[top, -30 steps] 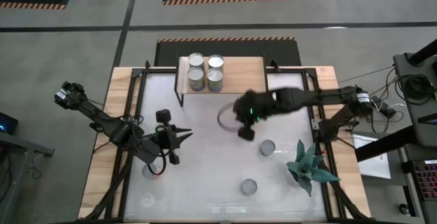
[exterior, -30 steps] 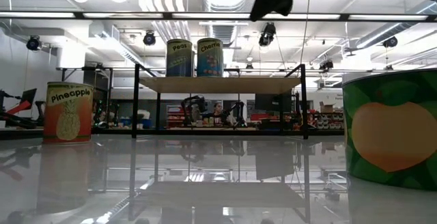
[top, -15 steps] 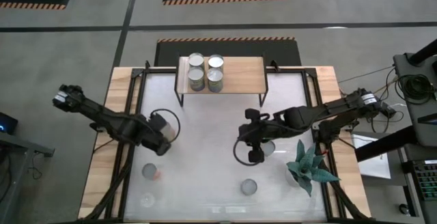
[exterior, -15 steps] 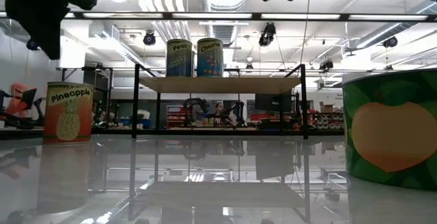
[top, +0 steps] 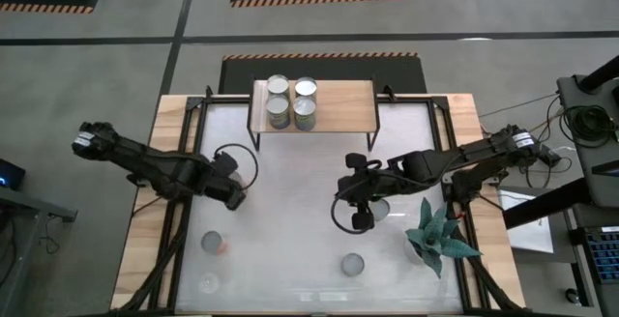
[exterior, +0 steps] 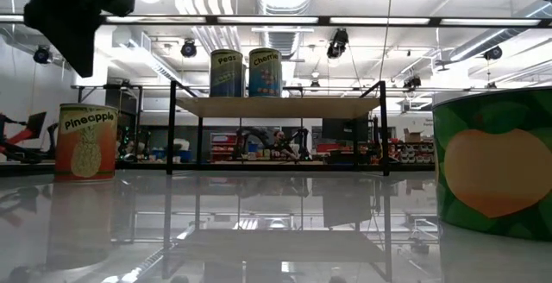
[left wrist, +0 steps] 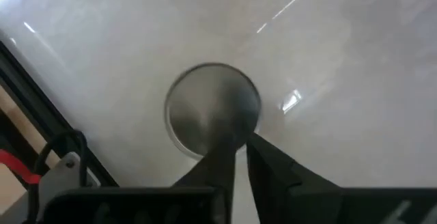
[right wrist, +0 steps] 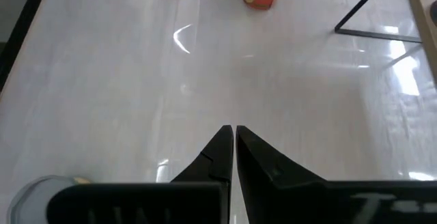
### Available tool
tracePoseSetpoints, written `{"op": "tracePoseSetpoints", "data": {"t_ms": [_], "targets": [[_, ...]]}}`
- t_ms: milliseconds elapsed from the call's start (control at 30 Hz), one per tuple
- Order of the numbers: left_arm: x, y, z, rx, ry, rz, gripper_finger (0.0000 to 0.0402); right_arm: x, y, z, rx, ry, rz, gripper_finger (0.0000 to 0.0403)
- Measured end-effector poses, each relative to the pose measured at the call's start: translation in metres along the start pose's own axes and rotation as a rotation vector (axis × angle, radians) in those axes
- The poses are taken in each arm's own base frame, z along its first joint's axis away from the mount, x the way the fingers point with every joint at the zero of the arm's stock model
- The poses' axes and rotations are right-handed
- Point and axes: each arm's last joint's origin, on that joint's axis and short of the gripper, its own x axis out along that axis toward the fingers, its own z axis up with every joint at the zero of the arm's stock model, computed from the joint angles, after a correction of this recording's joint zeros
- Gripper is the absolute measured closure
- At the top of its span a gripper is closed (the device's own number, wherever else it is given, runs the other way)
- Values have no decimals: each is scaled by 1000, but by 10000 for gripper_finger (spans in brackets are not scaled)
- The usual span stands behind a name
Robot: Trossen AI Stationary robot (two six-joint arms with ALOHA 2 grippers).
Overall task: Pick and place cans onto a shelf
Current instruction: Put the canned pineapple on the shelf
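Overhead, the right tool (top: 356,218), fingers nearly together and empty, half hides a can (top: 379,208); the left tool's (top: 232,195) grip is unclear.

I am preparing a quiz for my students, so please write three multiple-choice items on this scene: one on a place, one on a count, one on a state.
1. Where on the shelf do the cans stand? A. at the left arm's end B. in the middle C. at the right arm's end
2. How many cans are on it? A. two B. four C. six
3. How is the right gripper? A. open around a can B. shut on a can C. shut and empty
1 A: the high view shows the other end bare. 2 B: two rows of two from above. 3 C: its fingertips meet over bare table.
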Motion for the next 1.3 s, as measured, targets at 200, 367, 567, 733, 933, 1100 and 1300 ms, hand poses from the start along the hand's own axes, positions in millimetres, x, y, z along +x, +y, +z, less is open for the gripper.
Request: {"op": "tracePoseSetpoints", "data": {"t_ms": [200,367,567,733,933,1100,1300], "targets": [[6,8,14,-5,23,24,271,0,0,-1,0,15,1,394],[9,11,17,-32,36,34,154,0,1,-4,0,36,2,394],[24,6,14,-59,56,-23,67,0,4,-7,-2,66,6,394],[41,10,6,-99,62,19,57,1,6,-9,-8,71,12,394],[46,12,4,-112,46,45,60,1,6,-10,-4,75,11,394],[46,10,5,-103,35,34,60,2,6,-10,-4,75,11,394],[47,10,5,-98,33,38,61,2,6,-11,6,77,10,394]]}}
